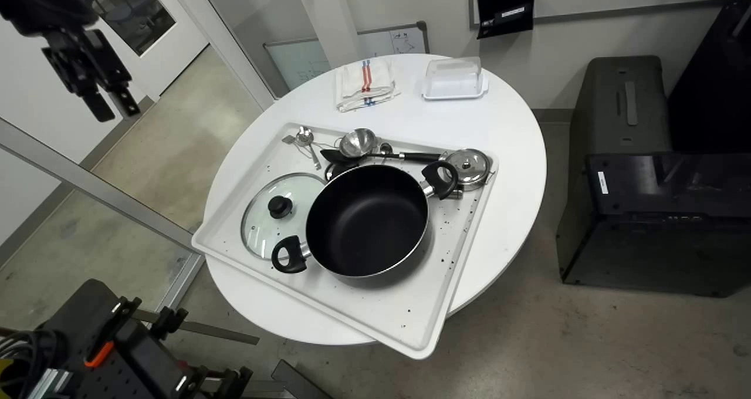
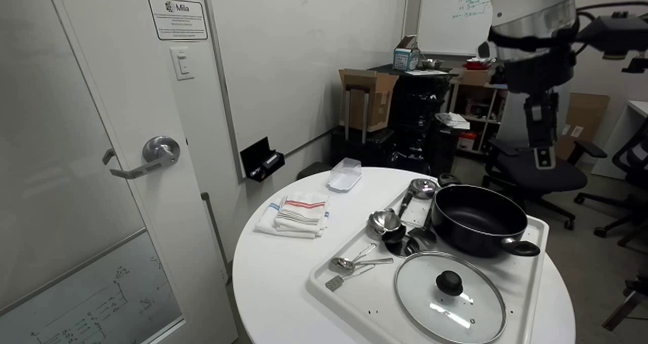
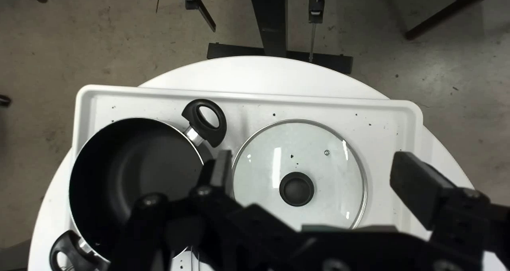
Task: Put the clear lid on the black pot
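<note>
The clear lid (image 1: 296,188) lies flat on the white tray (image 1: 410,323) with its dark knob up; it shows in both exterior views (image 2: 425,283) and in the wrist view (image 3: 297,189). The black pot (image 1: 366,220) stands upright beside it on the tray, open and with nothing seen inside; it also shows in an exterior view (image 2: 478,217) and the wrist view (image 3: 147,167). My gripper (image 1: 116,111) is open and empty, high above the tray, as the exterior view (image 2: 544,158) shows too. In the wrist view the fingers (image 3: 310,161) appear either side of the lid; the left finger covers part of the pot's edge.
Metal and black utensils lie along the tray's side, with a metal strainer bowl (image 1: 358,142) and a small round metal lidded item (image 1: 467,167). Folded towels (image 1: 368,85) and a clear plastic box (image 1: 453,77) sit on the round white table (image 1: 510,152). The tray overhangs the table edge.
</note>
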Robot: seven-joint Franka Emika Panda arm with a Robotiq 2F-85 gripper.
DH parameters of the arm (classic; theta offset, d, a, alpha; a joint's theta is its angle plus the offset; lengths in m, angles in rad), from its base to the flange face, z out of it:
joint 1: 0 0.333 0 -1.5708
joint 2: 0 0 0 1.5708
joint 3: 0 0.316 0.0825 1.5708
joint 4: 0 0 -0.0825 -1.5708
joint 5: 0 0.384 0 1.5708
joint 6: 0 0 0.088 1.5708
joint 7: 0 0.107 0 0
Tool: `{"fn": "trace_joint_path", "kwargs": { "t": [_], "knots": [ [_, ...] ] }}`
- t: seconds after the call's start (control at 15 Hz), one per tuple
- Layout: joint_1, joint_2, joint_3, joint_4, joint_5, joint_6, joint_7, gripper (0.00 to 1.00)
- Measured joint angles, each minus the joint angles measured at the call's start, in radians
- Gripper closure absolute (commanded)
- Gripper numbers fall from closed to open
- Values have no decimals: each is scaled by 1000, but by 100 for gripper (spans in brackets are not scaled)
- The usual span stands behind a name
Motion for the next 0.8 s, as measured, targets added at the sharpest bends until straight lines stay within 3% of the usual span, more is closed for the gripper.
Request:
{"fn": "trace_joint_path", "kwargs": {
  "t": [0.8],
  "knots": [
    [28,224,-36,-85,-6,423,-21,0]
  ]
}}
